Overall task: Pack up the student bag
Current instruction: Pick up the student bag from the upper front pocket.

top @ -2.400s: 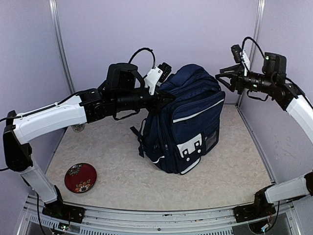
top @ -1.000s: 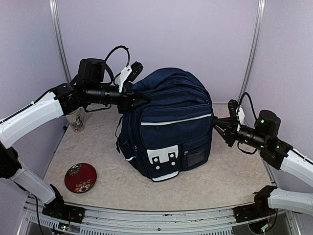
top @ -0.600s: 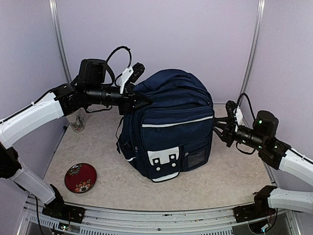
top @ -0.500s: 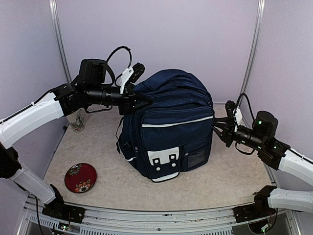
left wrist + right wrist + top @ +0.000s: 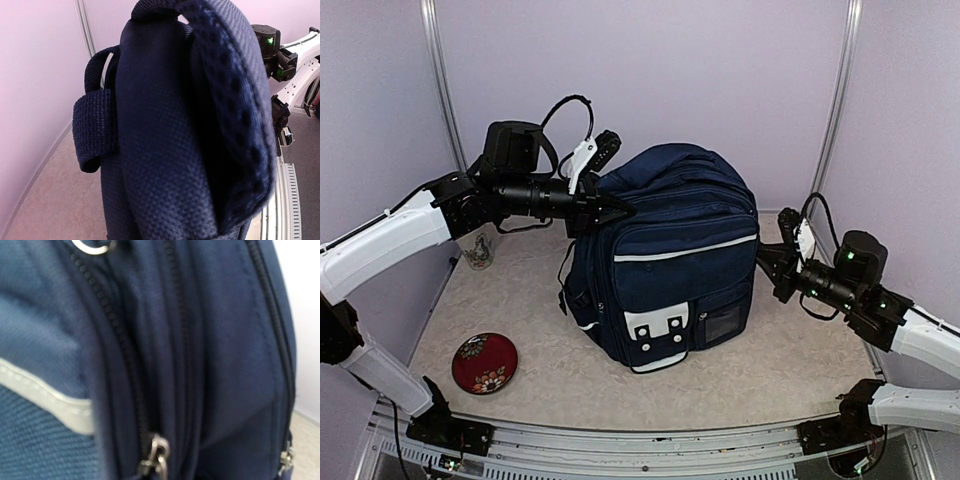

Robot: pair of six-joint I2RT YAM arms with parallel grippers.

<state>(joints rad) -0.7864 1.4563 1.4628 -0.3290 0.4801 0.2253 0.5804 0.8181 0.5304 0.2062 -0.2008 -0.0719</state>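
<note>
Lilac walls close in a pale speckled table (image 5: pixel 540 330), and the student bag (image 5: pixel 670 260) stands upright near its middle with its white-patched front pockets facing the near edge. A couple of seconds ago it sat further right and turned at an angle; since then it has been pulled round to face forward. The left gripper (image 5: pixel 615 208) is nipped almost closed on the fabric at the bag's top left corner and steadies it there. The right gripper (image 5: pixel 763 262) was up high at first. It has dropped to the bag's right flank and has just snapped fully closed against the zip lines. A zipper pull (image 5: pixel 156 452) hangs close to its wrist camera, but whether the jaws actually caught it cannot be told. The bag looks braced for unzipping, so packing proper has not begun. A red dish (image 5: pixel 484 362) and a cup (image 5: pixel 477 248) wait at the left.
</note>
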